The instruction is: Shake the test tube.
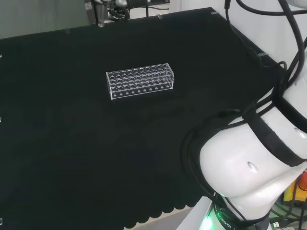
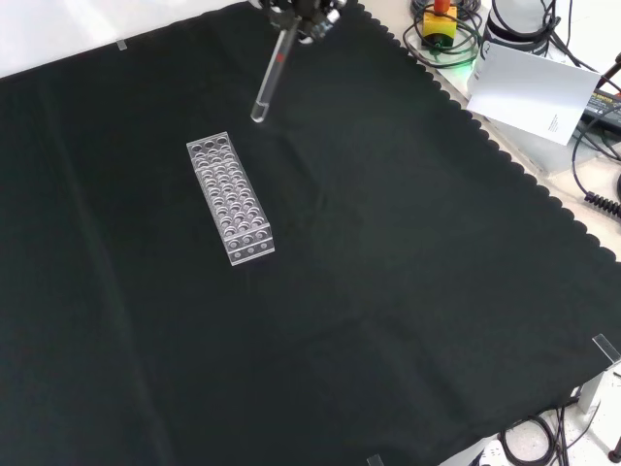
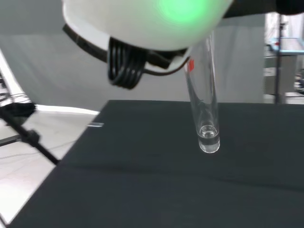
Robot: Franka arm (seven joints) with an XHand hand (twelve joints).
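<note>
Test tube (image 3: 205, 109): hangs tilted, rounded end down, above the desk (image 2: 388, 291) just beyond the rack's far end (a little clear liquid inside).
Hand (image 2: 303, 14): grasps the tube's top, lifted free for shaking.
Rack (image 2: 230, 199): stands apart below, clear plastic.

In the front view my hand (image 2: 303, 12) sits at the top edge, and the tube (image 2: 269, 78) hangs from it, tilted, its lower end above the cloth (image 2: 408, 291) just beyond the far end of the rack (image 2: 230, 198). The rack lies on the cloth left of centre, running lengthwise away from that camera. In the head view it lies crosswise, left of my arm (image 1: 254, 163).
</note>
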